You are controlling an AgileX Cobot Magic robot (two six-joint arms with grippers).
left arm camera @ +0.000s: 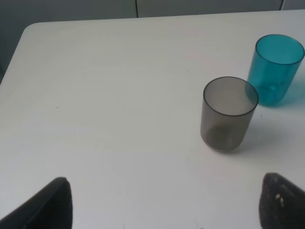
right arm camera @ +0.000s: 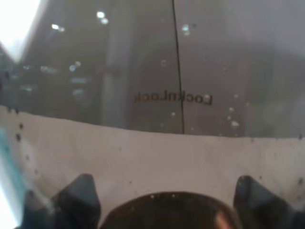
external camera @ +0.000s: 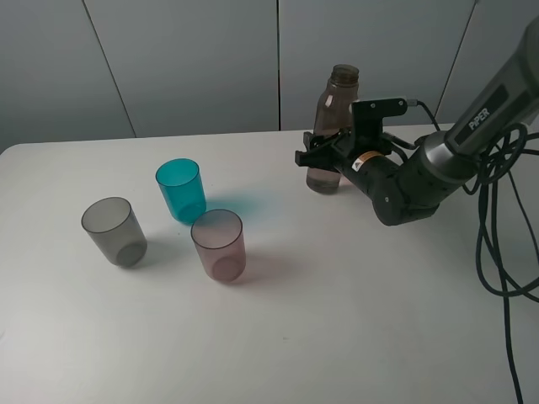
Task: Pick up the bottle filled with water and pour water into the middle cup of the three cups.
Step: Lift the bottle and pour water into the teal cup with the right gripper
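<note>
Right of the middle cup (external camera: 180,189), the bottle (external camera: 338,105) stands on the desk (external camera: 337,320) between the fingers of the right claw (external camera: 324,158), grip impossible to tell; left claw (left arm camera: 169,204) spread.

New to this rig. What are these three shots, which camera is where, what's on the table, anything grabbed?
It is a two-arm robot with a pincer gripper on each arm. The wide shot comes from a camera mounted high over the white table; only the right arm shows there. The other two cameras ride on the wrists. On the table stand a grey cup, a teal cup, a pink cup and a tall uncapped bottle, all upright. The right gripper straddles the bottle, which fills its wrist view; whether it squeezes yet I cannot tell. The left gripper is open, holds nothing, and faces the grey and teal cups.
</note>
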